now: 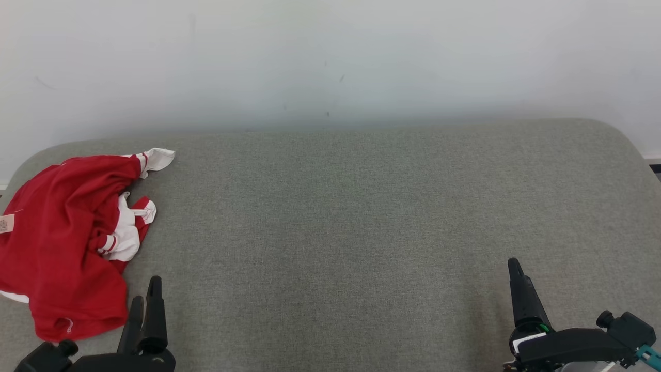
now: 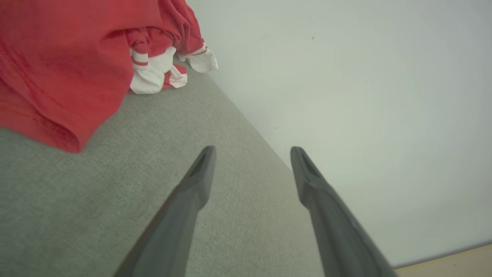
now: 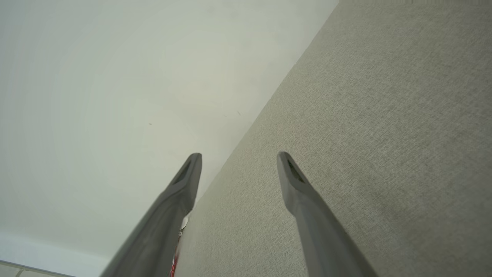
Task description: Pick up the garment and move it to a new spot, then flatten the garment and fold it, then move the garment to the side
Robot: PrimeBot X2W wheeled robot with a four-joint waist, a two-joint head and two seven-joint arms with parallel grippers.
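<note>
Garment (image 1: pixel 62 227): red, with white trim, crumpled in a heap at the far left end of the table (image 1: pixel 361 217), close to the back-left corner. It is not flattened or folded. White striped trim pieces stick out on its right side. A small white label (image 1: pixel 6 223) sits at its left edge. The table top is grey fabric, backed by a white wall (image 1: pixel 330 62).

Left hand (image 1: pixel 145 289): fingers apart, gripping nothing. It hovers at the near edge of the table, just beside the near-right hem of the garment. I can't confirm contact from the head view. In the left wrist view both fingers (image 2: pixel 192 184) are over bare grey cloth, with the garment up-left of the tips and clear of them. A tan floor strip (image 2: pixel 453 261) shows at the lower right there.

Right hand (image 1: pixel 514 268): near edge, right side of the table, well apart from the garment. The head view has it side-on with one finger visible. In the right wrist view the fingers (image 3: pixel 303 200) are spread and empty, pointing along the line where the table meets the wall.
</note>
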